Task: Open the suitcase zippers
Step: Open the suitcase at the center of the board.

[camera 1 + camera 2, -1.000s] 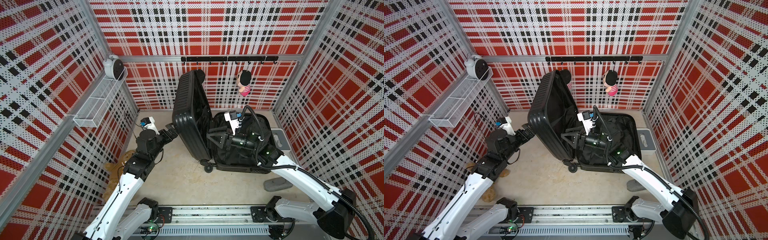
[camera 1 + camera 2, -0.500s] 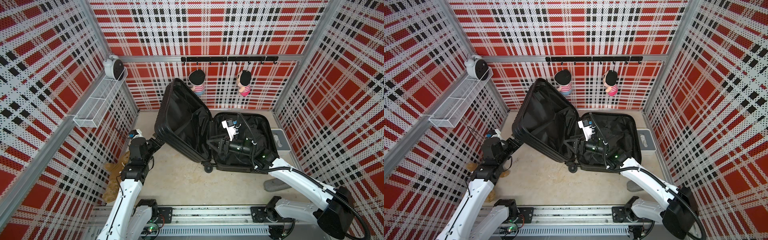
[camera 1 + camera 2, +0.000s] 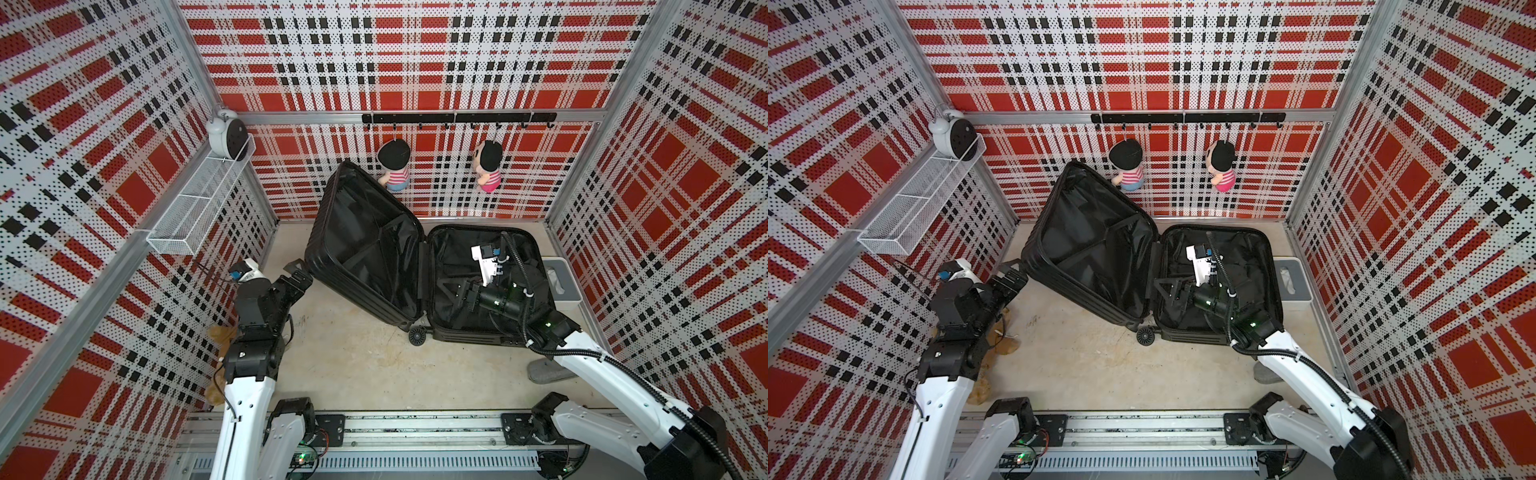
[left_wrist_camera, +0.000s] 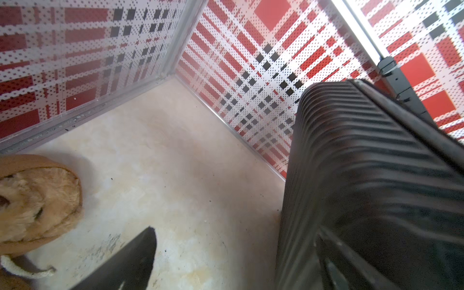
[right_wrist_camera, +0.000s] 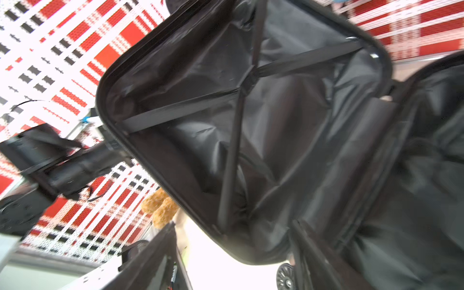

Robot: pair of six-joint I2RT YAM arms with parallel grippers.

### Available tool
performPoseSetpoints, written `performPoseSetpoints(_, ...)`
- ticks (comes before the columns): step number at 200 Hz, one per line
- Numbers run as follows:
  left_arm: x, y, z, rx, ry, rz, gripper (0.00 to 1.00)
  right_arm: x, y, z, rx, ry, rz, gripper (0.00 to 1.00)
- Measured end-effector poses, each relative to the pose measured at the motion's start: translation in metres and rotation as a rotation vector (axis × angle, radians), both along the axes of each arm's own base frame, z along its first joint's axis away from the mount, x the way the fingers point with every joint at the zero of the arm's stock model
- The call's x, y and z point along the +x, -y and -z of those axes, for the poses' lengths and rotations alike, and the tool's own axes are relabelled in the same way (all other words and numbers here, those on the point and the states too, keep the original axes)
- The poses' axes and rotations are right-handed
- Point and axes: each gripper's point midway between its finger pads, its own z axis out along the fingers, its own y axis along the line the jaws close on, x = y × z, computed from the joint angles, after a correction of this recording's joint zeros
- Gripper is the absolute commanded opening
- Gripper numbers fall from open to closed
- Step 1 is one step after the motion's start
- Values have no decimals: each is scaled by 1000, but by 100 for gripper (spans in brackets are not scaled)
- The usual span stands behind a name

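The black suitcase (image 3: 374, 253) (image 3: 1100, 249) lies open in both top views. Its ribbed lid leans up to the left, and the other half (image 3: 453, 253) lies flat on the floor. The zippers' track (image 5: 140, 163) runs along the lid's rim in the right wrist view; no pulls show. My left gripper (image 3: 300, 273) (image 3: 1013, 276) (image 4: 231, 263) is open against the lid's ribbed outer shell (image 4: 364, 188) at its lower left corner. My right gripper (image 3: 456, 291) (image 3: 1173, 291) (image 5: 233, 263) hangs open above the flat half, facing the lid's lining, gripping nothing.
A tan plush slipper (image 3: 218, 332) (image 4: 32, 200) lies by the left wall beside my left arm. A grey slipper (image 3: 548, 370) and a white-and-grey box (image 3: 561, 282) sit right of the case. A wire basket (image 3: 199, 208), a clock (image 3: 226, 135) and two dolls (image 3: 395, 164) hang on the walls.
The lid has swung from upright down to the left. My left arm has drawn back left with it. My right gripper's jaws have widened.
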Motion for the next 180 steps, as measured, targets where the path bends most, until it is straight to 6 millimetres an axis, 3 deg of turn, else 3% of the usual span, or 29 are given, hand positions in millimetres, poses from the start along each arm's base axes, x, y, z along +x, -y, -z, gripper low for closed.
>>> performPoseSetpoints(45,-3,3,-29,14,58,19,100,6,15,9,-17,-21,47,79)
performPoseSetpoints(72,-3,14,-37,22,61,63,100,12,26,19,-27,-45,80,80)
performPoseSetpoints(83,-3,23,-41,27,64,92,100,15,31,22,-32,-55,97,86)
performPoseSetpoints(101,-4,45,-56,40,85,158,100,21,47,26,-47,-69,154,100)
performPoseSetpoints(150,-16,123,-95,102,154,351,98,34,114,18,-127,-2,406,100)
performPoseSetpoints(180,-10,170,-78,206,103,393,98,42,167,10,-219,80,628,100)
